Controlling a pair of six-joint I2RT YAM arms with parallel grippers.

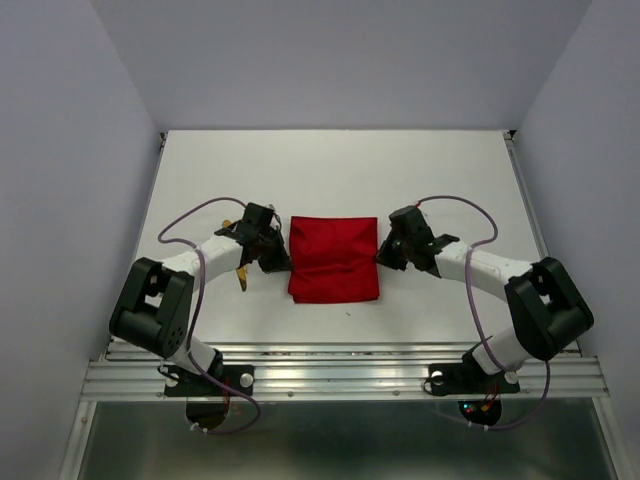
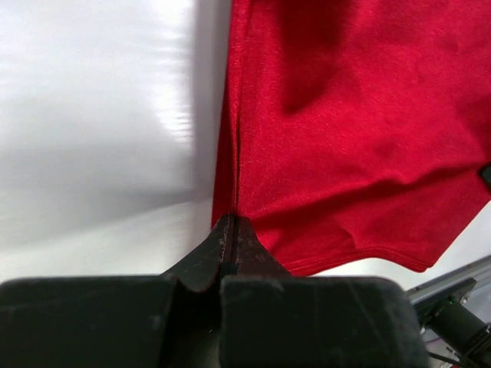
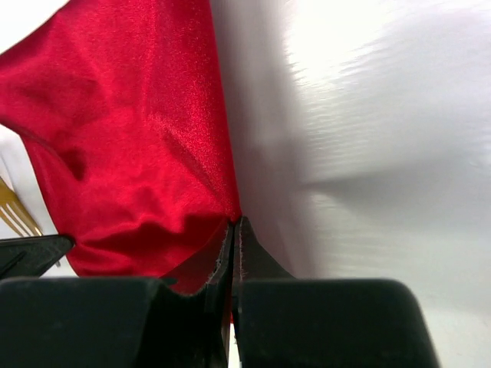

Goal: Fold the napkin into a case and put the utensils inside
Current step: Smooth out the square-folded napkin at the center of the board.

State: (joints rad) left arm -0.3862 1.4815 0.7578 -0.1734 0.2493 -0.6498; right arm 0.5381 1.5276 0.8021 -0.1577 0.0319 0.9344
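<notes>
Mid-frame, left end effector (image 1: 275,252) and right end effector (image 1: 385,252) pinch opposite edges of our bright red soft cloth napkin (image 1: 333,258); we must lift evenly.

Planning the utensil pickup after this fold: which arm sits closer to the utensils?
Likely left. The utensils lie by the left gripper, left of the napkin; the right gripper grips its opposite edge.

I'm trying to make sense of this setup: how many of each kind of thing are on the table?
Robot arms: 2, left arm and right arm
Red napkin: 1
Gold utensils: at least 1; the left arm hides the rest
Total: at least 4
</notes>
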